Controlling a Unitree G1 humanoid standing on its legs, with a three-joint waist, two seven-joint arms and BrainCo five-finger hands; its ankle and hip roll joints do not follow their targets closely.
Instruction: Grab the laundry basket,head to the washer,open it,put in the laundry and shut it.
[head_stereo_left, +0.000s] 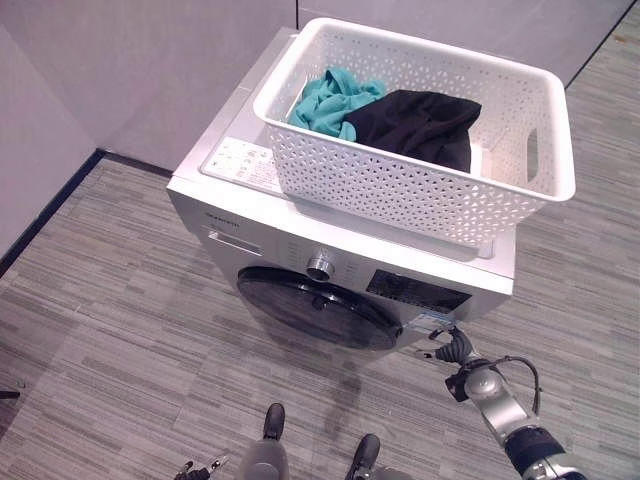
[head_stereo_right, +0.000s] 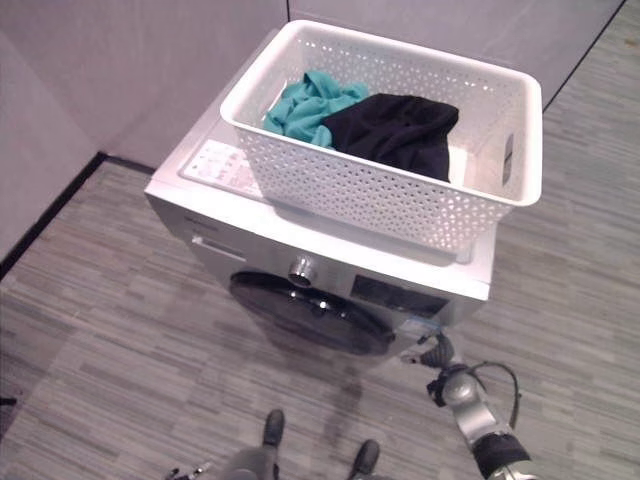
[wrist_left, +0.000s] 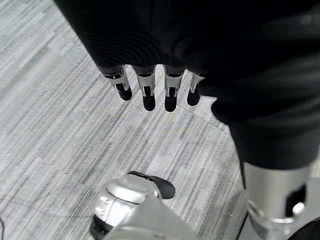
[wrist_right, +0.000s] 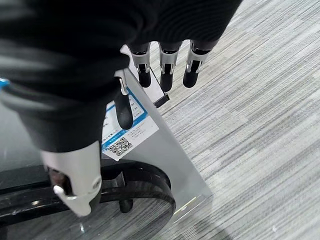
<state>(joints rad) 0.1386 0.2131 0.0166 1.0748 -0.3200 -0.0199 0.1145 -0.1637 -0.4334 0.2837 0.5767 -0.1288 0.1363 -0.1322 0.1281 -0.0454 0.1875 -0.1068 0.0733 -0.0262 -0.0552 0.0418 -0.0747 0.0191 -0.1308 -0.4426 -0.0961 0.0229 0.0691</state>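
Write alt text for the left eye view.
A white laundry basket holding teal and black clothes sits on top of a washer with its round door closed. The robot's right hand reaches toward the door's right edge.

No legible text on washer (head_stereo_left: 300, 240) stickers.

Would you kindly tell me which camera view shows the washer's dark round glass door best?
The left eye view: the dark round glass door shows nearly whole below the white washer's front panel. The right eye view matches it. The right wrist view catches just its black rim and part of the glass up close.
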